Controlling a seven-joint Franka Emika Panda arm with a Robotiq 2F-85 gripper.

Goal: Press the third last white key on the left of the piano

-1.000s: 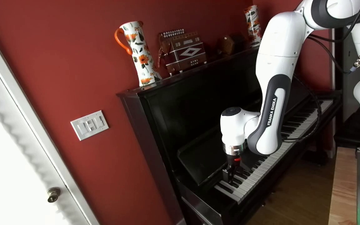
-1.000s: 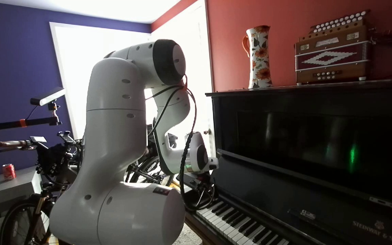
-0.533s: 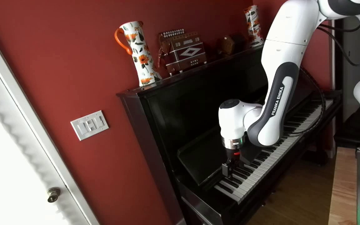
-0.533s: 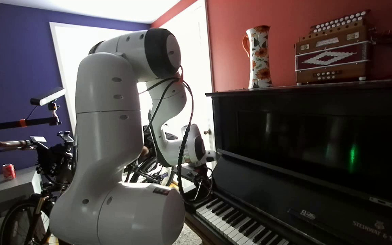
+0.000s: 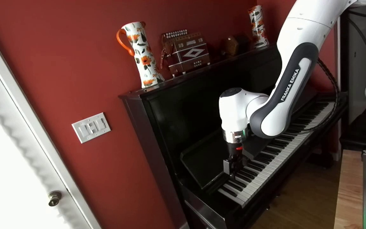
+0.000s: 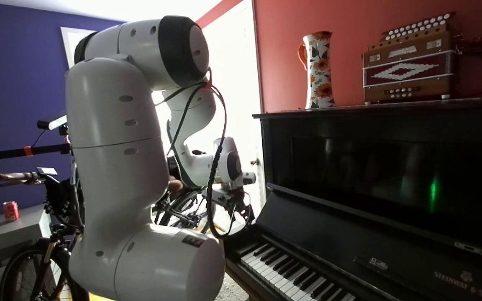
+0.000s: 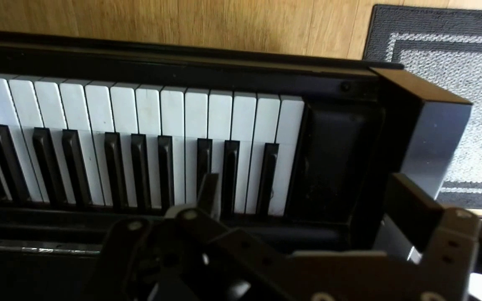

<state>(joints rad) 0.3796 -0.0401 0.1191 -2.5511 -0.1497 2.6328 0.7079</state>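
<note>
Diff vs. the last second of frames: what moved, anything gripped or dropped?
The Franka arm lifted, raising the pincer away from the white keys; in the second exterior view the pincer also drifted slightly toward picture left. It stands open, with no sign of anything gripped or released. The Steinway upright piano, button accordion and orange-handled floral pitcher stayed put.

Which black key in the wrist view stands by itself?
The rightmost black key there, nearest the end block of the piano; the others are grouped in twos or threes.
</note>
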